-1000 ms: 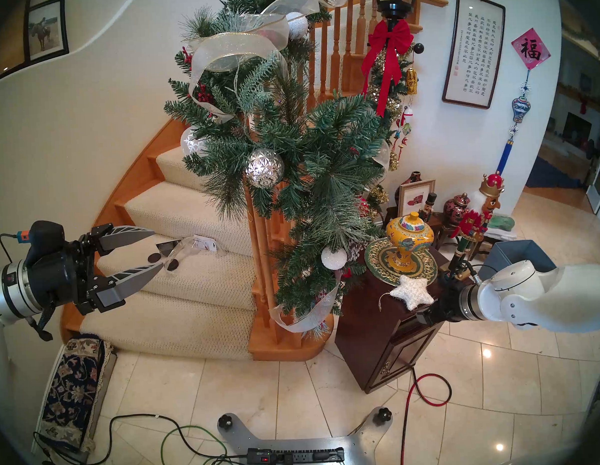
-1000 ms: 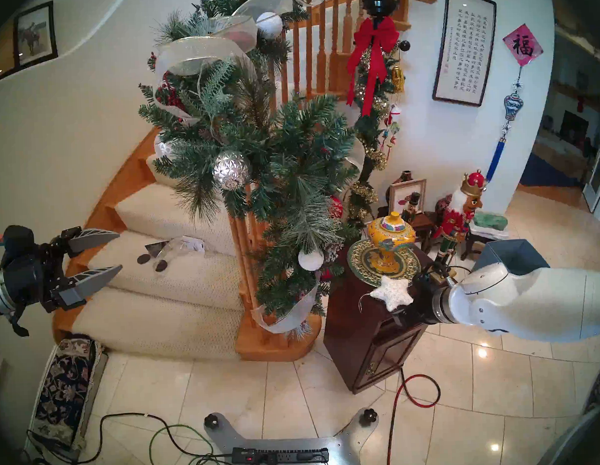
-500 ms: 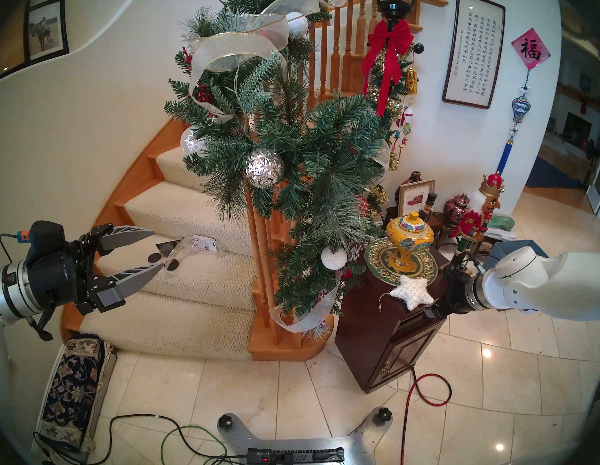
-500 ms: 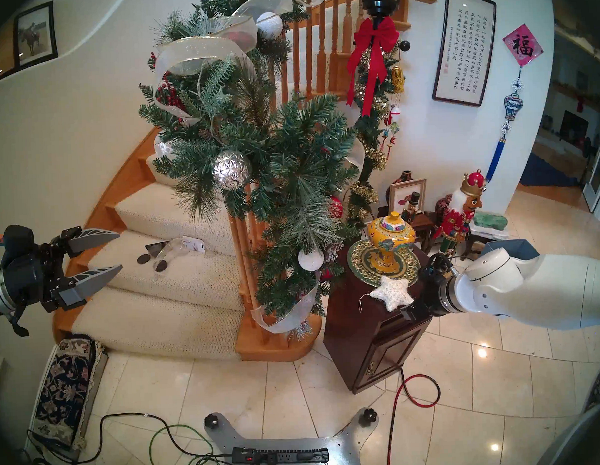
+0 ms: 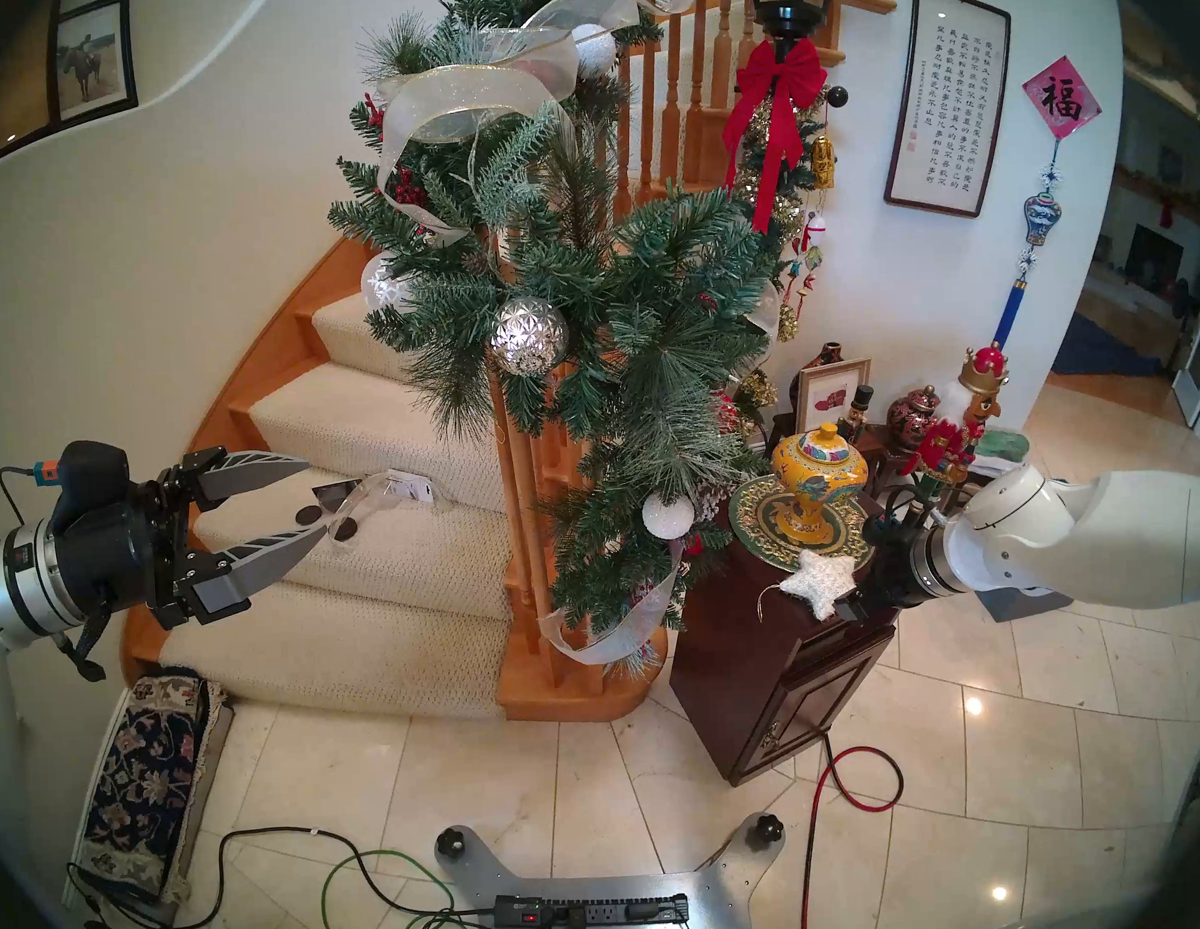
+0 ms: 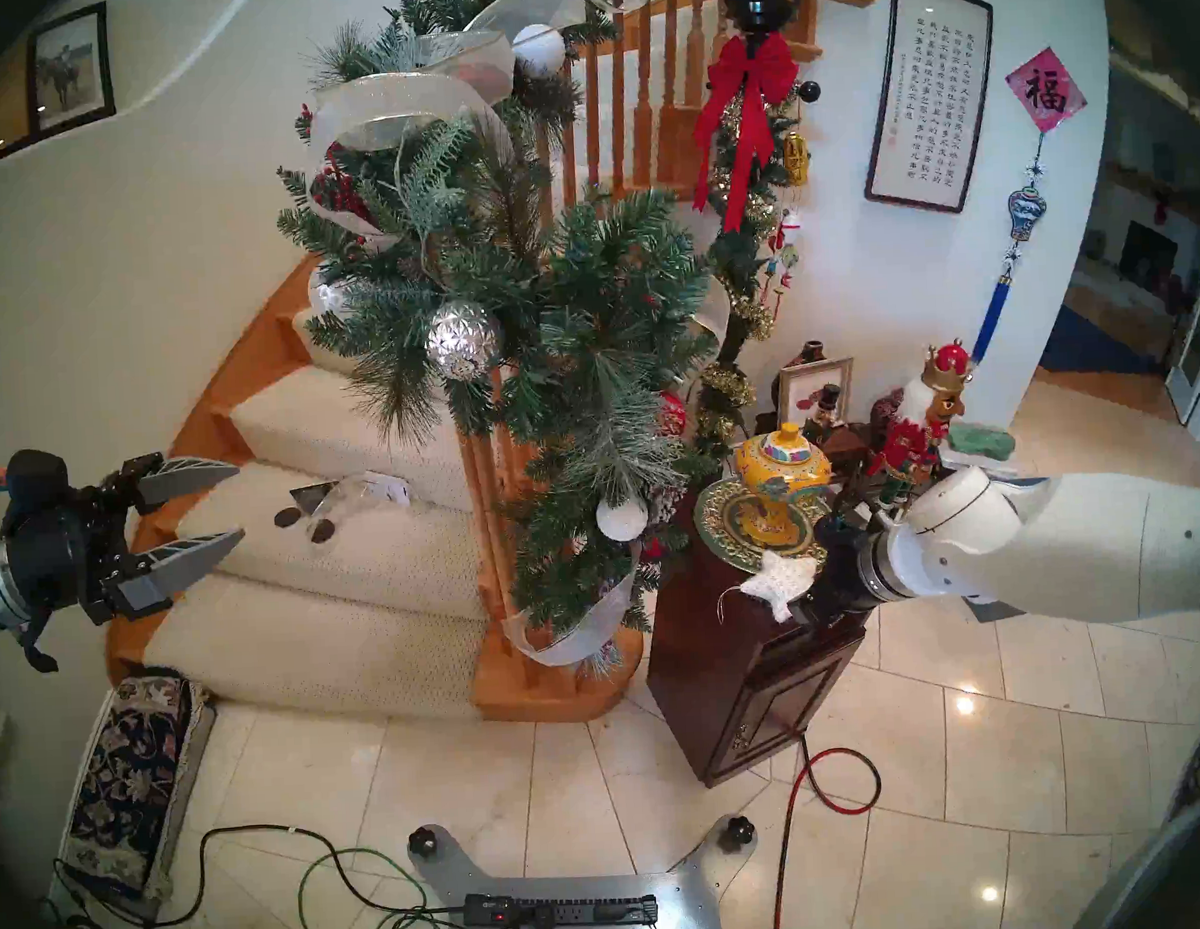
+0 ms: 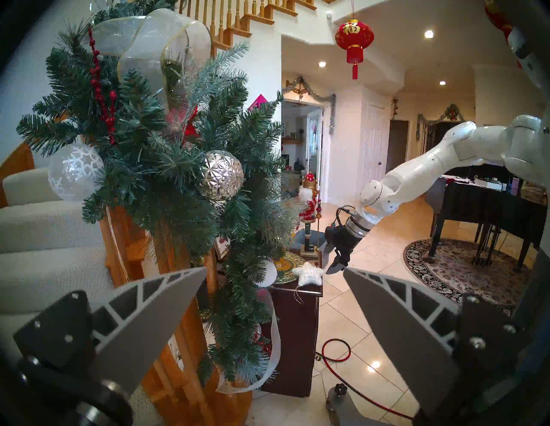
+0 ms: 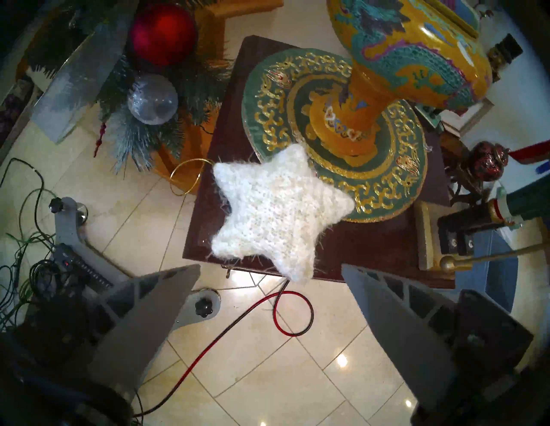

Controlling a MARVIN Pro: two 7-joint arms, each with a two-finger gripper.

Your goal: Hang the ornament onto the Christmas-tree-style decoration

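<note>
- The star ornament lies on the dark wooden stand, at its front edge, one point overhanging, another resting on the green mat; its gold loop juts past the left edge.
- The right gripper hovers just short, jaws wide, empty.
- Best grip: across the puffy body (not the loop), clear of the yellow vase.
- The garland waits nearby; the left gripper is idle, wide.

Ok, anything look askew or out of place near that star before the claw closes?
Yes: the white star sits at the cabinet's front corner, one point past the edge and one on the green plate. Its gold loop dangles off the side. Nothing looks damaged.
</note>
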